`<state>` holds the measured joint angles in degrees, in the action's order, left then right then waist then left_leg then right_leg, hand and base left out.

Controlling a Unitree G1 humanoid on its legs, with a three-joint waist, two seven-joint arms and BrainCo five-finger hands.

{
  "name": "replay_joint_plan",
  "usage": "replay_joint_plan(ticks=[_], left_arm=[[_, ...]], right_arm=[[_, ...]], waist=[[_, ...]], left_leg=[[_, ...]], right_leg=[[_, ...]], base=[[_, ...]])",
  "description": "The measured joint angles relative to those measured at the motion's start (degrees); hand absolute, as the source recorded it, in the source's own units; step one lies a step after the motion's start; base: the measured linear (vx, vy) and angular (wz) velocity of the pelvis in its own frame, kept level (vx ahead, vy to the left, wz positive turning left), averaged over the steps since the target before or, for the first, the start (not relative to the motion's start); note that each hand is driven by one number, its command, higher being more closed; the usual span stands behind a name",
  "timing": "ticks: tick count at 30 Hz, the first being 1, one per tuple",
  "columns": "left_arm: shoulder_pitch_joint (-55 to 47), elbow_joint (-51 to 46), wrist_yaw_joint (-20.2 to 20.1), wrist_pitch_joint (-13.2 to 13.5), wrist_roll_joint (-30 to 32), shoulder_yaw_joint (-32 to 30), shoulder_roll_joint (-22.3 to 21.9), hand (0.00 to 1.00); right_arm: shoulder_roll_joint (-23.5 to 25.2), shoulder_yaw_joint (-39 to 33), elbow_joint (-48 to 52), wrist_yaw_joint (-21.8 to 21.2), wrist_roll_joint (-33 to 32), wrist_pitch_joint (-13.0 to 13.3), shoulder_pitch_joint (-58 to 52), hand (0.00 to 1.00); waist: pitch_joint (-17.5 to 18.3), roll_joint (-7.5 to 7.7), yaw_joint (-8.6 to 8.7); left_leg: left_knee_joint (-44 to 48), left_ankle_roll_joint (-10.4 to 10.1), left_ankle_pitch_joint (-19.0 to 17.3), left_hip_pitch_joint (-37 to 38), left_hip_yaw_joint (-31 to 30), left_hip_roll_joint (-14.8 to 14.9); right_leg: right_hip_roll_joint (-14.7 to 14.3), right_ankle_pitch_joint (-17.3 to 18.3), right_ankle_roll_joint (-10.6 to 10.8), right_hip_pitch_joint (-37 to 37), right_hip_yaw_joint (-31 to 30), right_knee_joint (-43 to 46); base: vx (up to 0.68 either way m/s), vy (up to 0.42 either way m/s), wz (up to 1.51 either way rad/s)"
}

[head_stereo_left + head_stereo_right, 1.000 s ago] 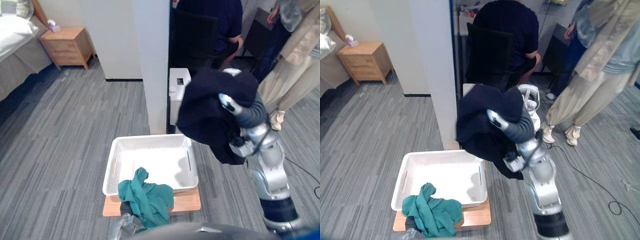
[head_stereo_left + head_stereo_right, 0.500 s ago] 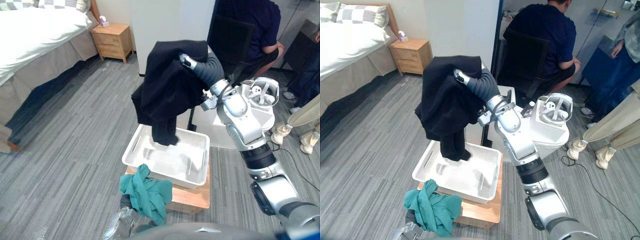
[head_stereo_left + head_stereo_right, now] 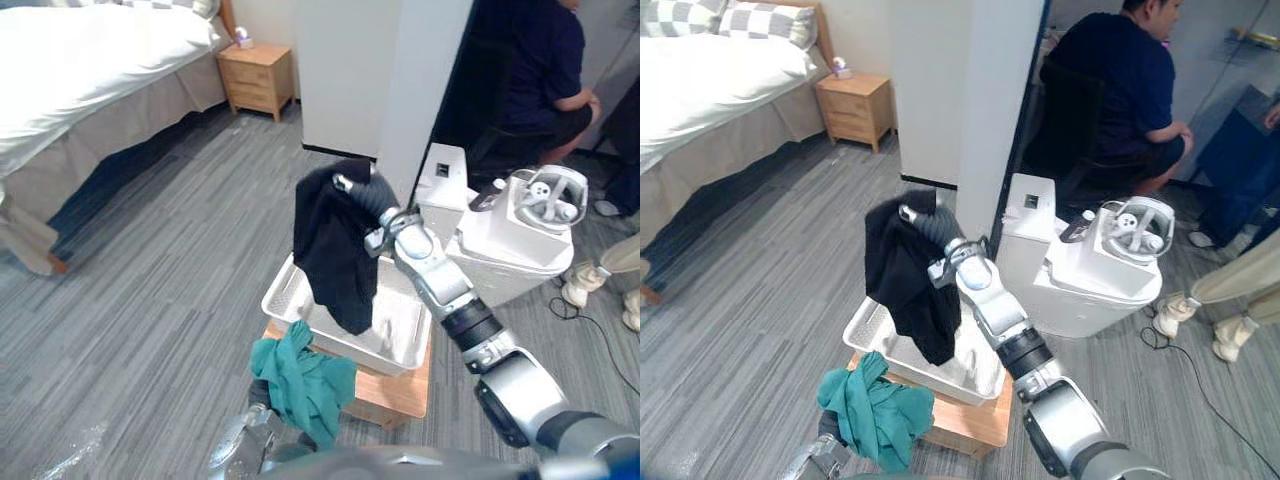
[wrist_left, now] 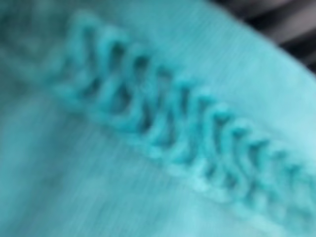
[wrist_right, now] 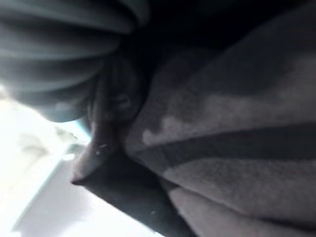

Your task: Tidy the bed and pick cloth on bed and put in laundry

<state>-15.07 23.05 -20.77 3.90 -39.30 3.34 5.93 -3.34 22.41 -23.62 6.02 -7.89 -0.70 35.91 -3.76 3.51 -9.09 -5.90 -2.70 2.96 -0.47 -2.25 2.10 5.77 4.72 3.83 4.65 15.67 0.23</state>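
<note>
The black cloth (image 3: 335,250) over the right hand (image 3: 356,189) hangs above the white basket (image 3: 405,322), nearly put away. I cannot tell how the hand holds it.

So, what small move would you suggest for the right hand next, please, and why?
I would probably lower the right hand a little and let the black cloth slide off. The cloth hangs draped over that hand above the white basket, with its lower end already reaching down to the basket, so a short drop should land it inside.

Hanging cloth (image 3: 330,250) over basket (image 3: 410,330), crumpled cloth (image 3: 300,375) before it, bed (image 3: 80,60) far left.
</note>
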Motion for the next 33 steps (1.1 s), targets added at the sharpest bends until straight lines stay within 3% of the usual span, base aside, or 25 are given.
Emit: replay_joint_plan(ticks=[2, 3, 6, 10, 11, 14, 19, 25, 33], left_arm=[[2.18, -1.84, 0.03, -0.01, -0.03, 0.41, 0.99, 1.00], [4.61, -3.44, 0.05, -0.01, -0.05, 0.72, 1.66, 1.00], [8.91, -6.79, 0.31, 0.35, -0.21, 0.51, 2.39, 1.00], [10.66, -6.81, 1.19, 1.04, -0.96, 0.08, 2.34, 1.00], [11.34, -6.81, 1.22, 1.52, -1.17, 0.08, 2.35, 1.00], [13.61, -6.80, 1.35, 3.06, -1.99, 0.01, 2.35, 1.00], [16.24, -6.77, 1.24, 3.26, -2.21, -0.11, 2.04, 1.00], [15.31, -5.90, 1.11, 3.26, -2.03, -1.12, 2.14, 1.00], [11.12, -5.92, 0.70, 3.26, -1.79, -1.86, 3.01, 1.00]], right_arm=[[0.10, -0.29, -1.60, 2.27, 0.28, 0.84, 0.89, 1.00], [0.10, -1.05, -4.57, 3.90, 0.28, 2.08, 3.19, 1.00], [-0.08, -4.67, -9.99, 6.71, 0.17, 3.56, 7.73, 1.00], [-1.09, -5.86, -14.02, 7.83, -0.41, 5.04, 6.26, 1.00], [-1.68, -5.98, -15.37, 7.85, -0.68, 5.27, 5.84, 0.00], [-1.86, -7.03, -21.89, 7.99, -0.99, 7.11, 4.09, 0.00], [-1.70, -7.68, -27.85, 8.03, 2.70, 8.47, 4.09, 0.00], [-3.40, -8.24, -28.12, 8.38, 11.46, 8.47, 4.19, 0.00], [-8.84, -8.25, -21.46, 8.02, 13.23, 8.44, 3.31, 0.00]], waist=[[-1.51, 0.39, 0.20], [-3.71, 0.30, 0.05], [-8.43, 0.61, -1.62], [-10.08, 0.31, -1.11], [-10.20, 0.15, -1.08], [-10.43, -0.20, -0.96], [-11.59, -1.97, -0.95], [-11.55, -1.88, -0.93], [-10.99, -0.88, 0.83]], left_leg=[[0.13, 0.39, 0.32, -3.61, 3.49, 1.45], [0.13, 0.29, 2.54, -5.70, 4.64, 2.51], [0.35, -0.22, 5.31, -9.71, 4.09, 2.97], [0.36, -0.30, 5.55, -10.19, 4.27, 2.64], [0.36, -0.30, 5.55, -10.22, 4.27, 2.53], [0.35, -0.31, 5.54, -10.05, 4.54, 2.39], [0.01, -0.48, 5.66, -9.46, 4.93, 3.15], [-0.02, -0.72, 5.85, -9.15, 4.94, 3.86], [-0.05, -1.12, 5.46, -5.21, 5.85, 3.97]], right_leg=[[-0.45, -0.18, -0.30, -2.62, 1.50, 0.16], [-1.04, -0.44, -0.69, -4.79, 2.44, 0.73], [-1.82, -1.38, -1.37, -8.81, 2.67, 1.21], [-1.52, -1.41, -1.33, -9.55, 2.44, 1.70], [-1.42, -1.41, -1.33, -9.62, 2.38, 1.80], [-1.47, -1.33, -1.43, -9.76, 1.93, 2.09], [-1.78, -0.77, -1.98, -10.10, 1.24, 3.69], [-2.50, -0.72, -2.11, -9.97, 1.02, 3.75], [-2.69, -0.89, -1.95, -6.29, -0.48, 2.30]], base=[[-0.13, -0.051, 0.45], [-0.09, -0.047, 0.32], [-0.06, -0.024, 0.10], [0.02, 0.002, 0.01], [0.04, 0.026, -0.01], [0.00, 0.006, -0.05], [-0.04, -0.007, -0.06], [0.00, 0.000, 0.00], [0.02, -0.005, -0.08]])
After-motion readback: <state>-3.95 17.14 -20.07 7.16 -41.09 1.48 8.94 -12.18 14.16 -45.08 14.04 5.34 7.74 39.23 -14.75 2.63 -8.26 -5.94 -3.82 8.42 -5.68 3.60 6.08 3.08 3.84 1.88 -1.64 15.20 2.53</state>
